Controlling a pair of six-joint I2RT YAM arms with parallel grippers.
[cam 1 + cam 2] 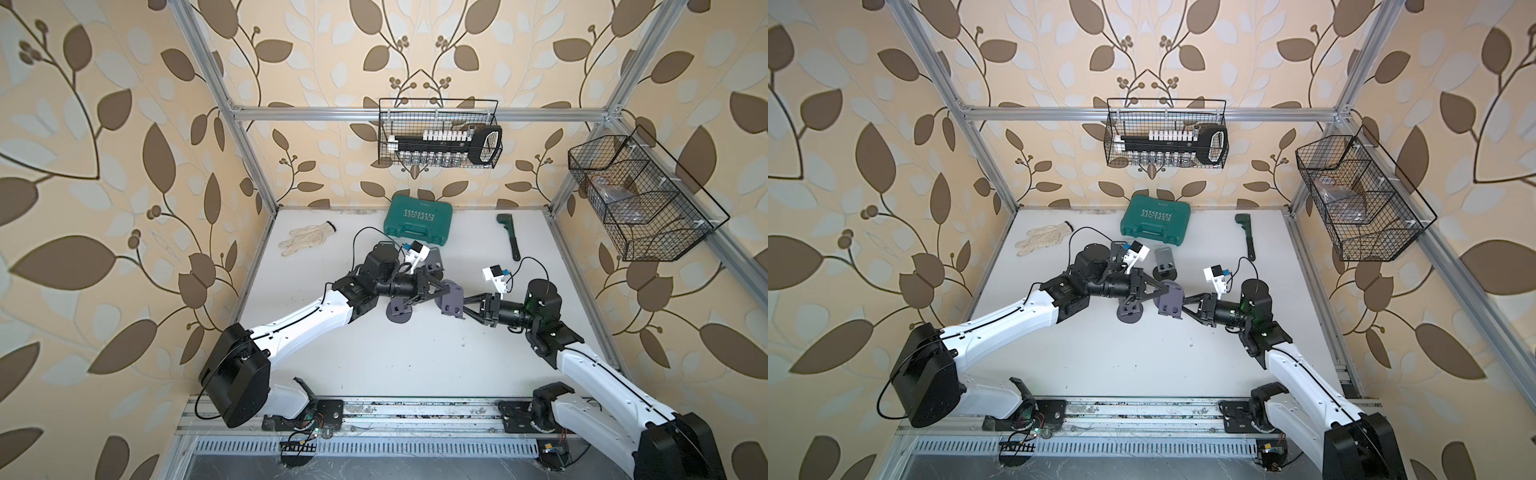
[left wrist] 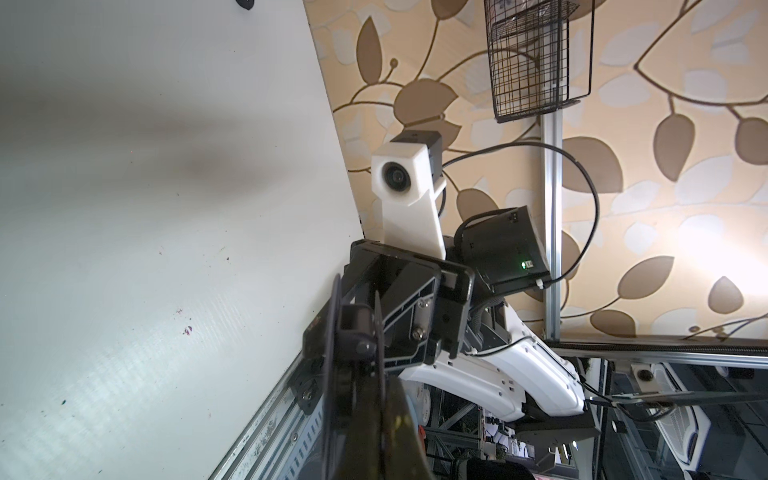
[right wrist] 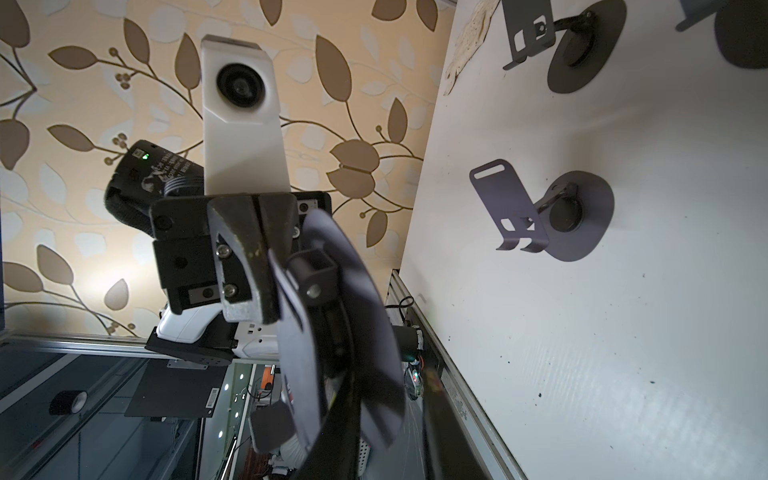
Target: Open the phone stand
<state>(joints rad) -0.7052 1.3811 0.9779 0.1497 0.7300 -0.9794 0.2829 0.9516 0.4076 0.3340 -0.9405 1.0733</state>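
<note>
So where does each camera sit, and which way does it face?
Top views: overhead, looking down at the table; both arms show.
Left wrist: on the left arm, facing the right gripper; own fingers show.
Right wrist: on the right arm, facing the left gripper; own fingers show.
Both wrist views share the held stand.

Robot test cell: aluminium frame (image 1: 311, 113), tool case (image 1: 417, 224).

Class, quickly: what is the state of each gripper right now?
Left gripper: closed on the phone stand, at its plate.
Right gripper: part open around the same stand's round base.
</note>
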